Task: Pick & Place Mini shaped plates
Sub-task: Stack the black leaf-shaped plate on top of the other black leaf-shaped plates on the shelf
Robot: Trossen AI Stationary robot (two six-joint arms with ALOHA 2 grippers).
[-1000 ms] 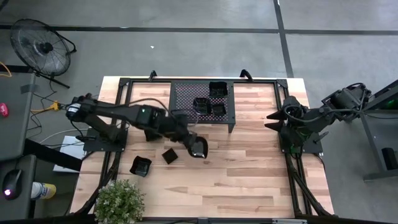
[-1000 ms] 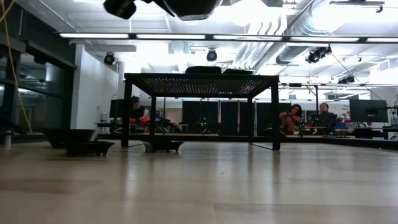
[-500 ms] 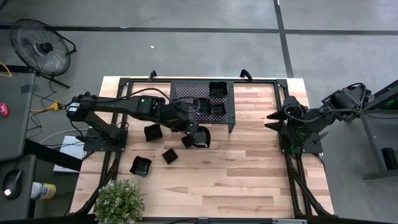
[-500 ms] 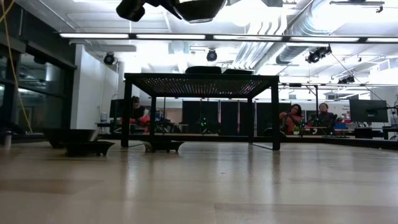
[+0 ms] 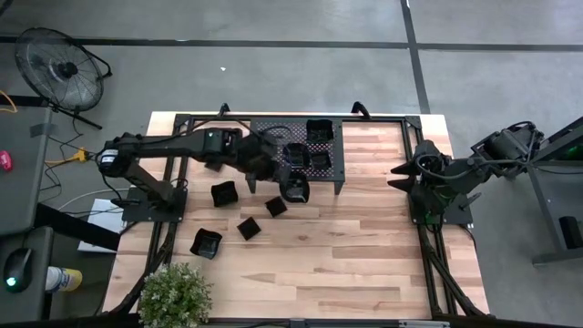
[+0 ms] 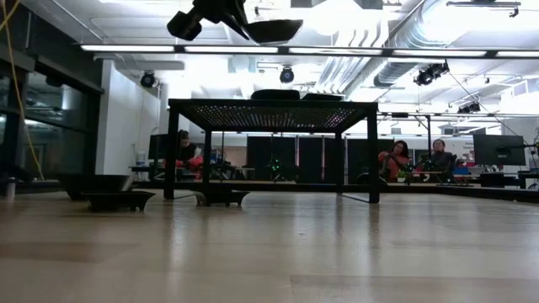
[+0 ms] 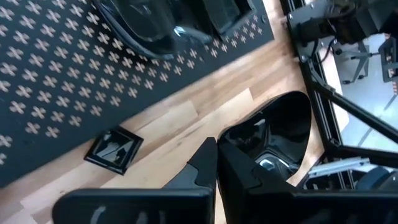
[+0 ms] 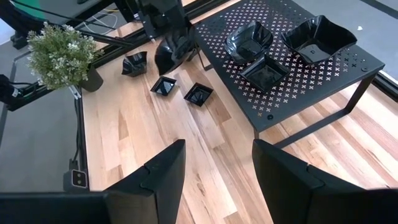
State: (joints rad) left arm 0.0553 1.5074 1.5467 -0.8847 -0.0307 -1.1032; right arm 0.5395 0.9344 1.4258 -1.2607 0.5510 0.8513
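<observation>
My left gripper [image 5: 290, 185] is shut on a round, wavy-rimmed black dish [image 5: 294, 189] and hangs just off the near edge of the perforated black rack [image 5: 273, 137]. In the low view the dish [image 6: 274, 31] is above the rack's top [image 6: 269, 105]. Three dishes sit on the rack [image 8: 249, 40] [image 8: 317, 34] [image 8: 264, 71]. Several more rest on their bases on the wooden table [image 5: 223, 193] [image 5: 276, 207] [image 5: 248, 228] [image 5: 206, 242]. My right gripper [image 8: 221, 171] is open and waits at the table's right side [image 5: 405, 178]. My left gripper pinches the round dish by its rim [image 7: 227, 140]. One finger [image 7: 202, 168] is outside the wall; the other is hidden inside the bowl. The fingers come slanting down from the table's left. The dish is lifted clear of the table, tilted, its hollow facing the wrist camera.
The rack stands on legs at the table's far middle [image 8: 367, 81]. A small potted plant [image 5: 173, 293] is at the near left corner. A floor fan [image 5: 59, 68] stands off the table's far left. Bare wood [image 5: 364, 246] lies to the near right.
My left gripper has carried the round dish from over the table's middle toward the far edge, up to the rack's near edge, and stayed shut on it. In the low view the dish comes further into the picture from above. The other dishes have kept still.
</observation>
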